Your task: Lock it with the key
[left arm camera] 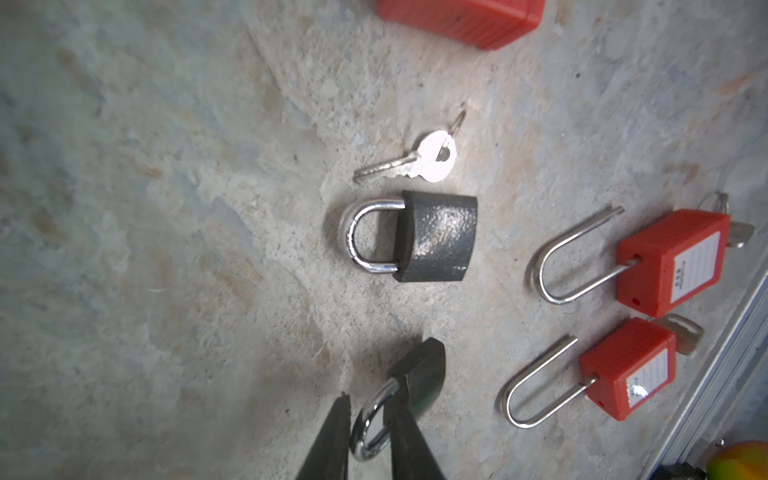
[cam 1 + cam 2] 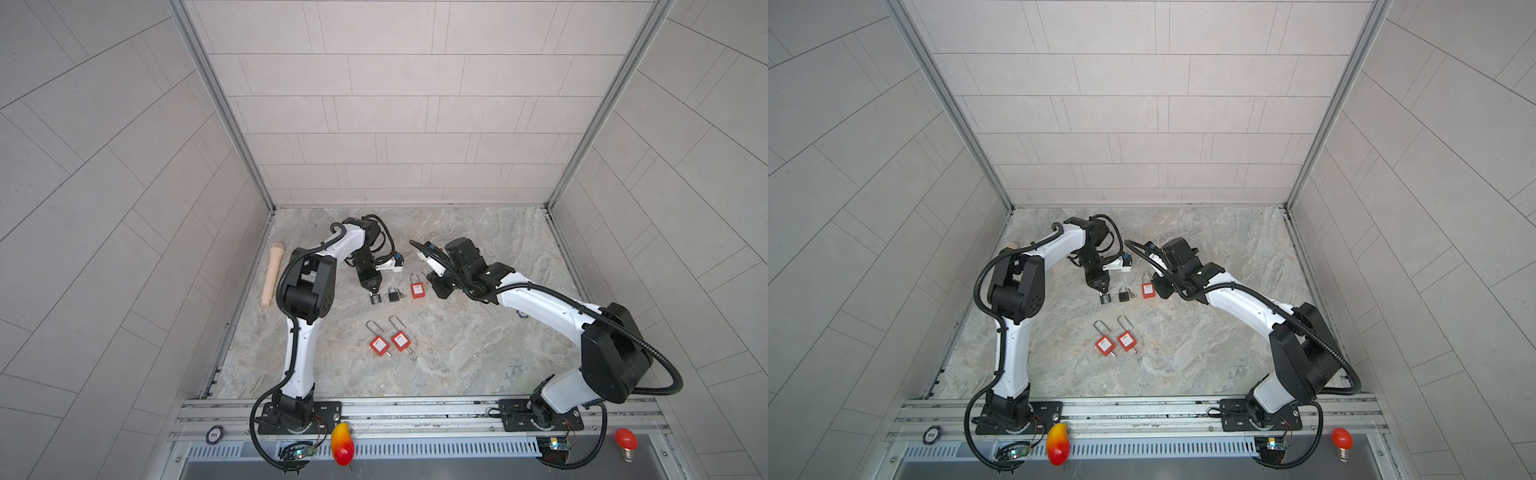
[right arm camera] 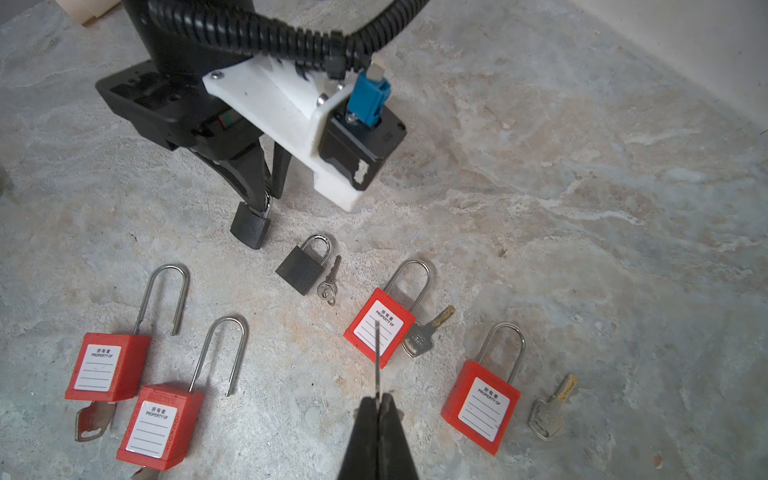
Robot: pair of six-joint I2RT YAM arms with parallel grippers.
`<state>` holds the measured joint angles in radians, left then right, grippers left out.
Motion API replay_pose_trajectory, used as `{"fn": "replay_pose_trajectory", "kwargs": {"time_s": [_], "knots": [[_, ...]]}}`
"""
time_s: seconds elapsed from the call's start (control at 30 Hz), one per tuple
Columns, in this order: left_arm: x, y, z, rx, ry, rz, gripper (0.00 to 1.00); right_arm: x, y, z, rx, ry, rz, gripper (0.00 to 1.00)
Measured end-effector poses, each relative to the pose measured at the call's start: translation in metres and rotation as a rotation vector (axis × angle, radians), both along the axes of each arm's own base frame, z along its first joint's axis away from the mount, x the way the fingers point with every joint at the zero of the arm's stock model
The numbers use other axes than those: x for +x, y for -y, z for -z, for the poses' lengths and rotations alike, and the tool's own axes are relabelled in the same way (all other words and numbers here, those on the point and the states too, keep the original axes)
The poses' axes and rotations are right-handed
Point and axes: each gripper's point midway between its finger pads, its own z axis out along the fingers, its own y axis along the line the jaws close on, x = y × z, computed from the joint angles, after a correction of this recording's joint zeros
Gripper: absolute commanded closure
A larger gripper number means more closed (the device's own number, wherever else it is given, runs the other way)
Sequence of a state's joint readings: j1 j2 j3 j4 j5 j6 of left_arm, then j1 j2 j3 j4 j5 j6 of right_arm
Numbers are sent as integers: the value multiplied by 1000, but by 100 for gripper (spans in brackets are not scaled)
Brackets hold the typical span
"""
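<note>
The fingers of the right gripper (image 3: 379, 400) are closed on a thin key (image 3: 377, 357), seen edge-on in front of a red padlock (image 3: 361, 332) lying on the counter (image 3: 582, 249). Farther out, the fingers of the left gripper (image 3: 269, 198) straddle the shackle of a tilted black padlock (image 3: 249, 227).

Left arm (image 2: 299, 345) arches far, then folds down, left end effector (image 1: 365, 409) slightly parted; right arm (image 2: 540, 303) stretches in low, right end effector (image 3: 379, 399) pinched tight.

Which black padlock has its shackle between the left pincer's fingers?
The tilted black padlock at the left pincer; the other black padlock lies flat, key beside it.
</note>
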<state>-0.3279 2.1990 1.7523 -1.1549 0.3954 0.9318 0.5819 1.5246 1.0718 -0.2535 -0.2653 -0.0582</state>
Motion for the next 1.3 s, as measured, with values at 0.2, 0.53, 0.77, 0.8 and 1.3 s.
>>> {"fn": "replay_pose_trajectory", "kwargs": {"time_s": [0.2, 0.53, 0.77, 0.8, 1.3], "knots": [[12, 1, 0, 2, 53, -20, 67, -2, -4, 1, 5, -7, 10, 100], [42, -22, -63, -152, 280, -259, 65, -5, -25, -9, 29, -31, 59, 100], [39, -80, -121, -305, 504, -581, 65, -10, -73, 22, -7, -138, 87, 100], [35, -83, -125, -322, 521, -614, 65, -10, -79, 28, -12, -155, 96, 100], [-19, -145, -158, -495, 749, -1146, 57, 3, -126, 85, -59, -348, 231, 100]]}}
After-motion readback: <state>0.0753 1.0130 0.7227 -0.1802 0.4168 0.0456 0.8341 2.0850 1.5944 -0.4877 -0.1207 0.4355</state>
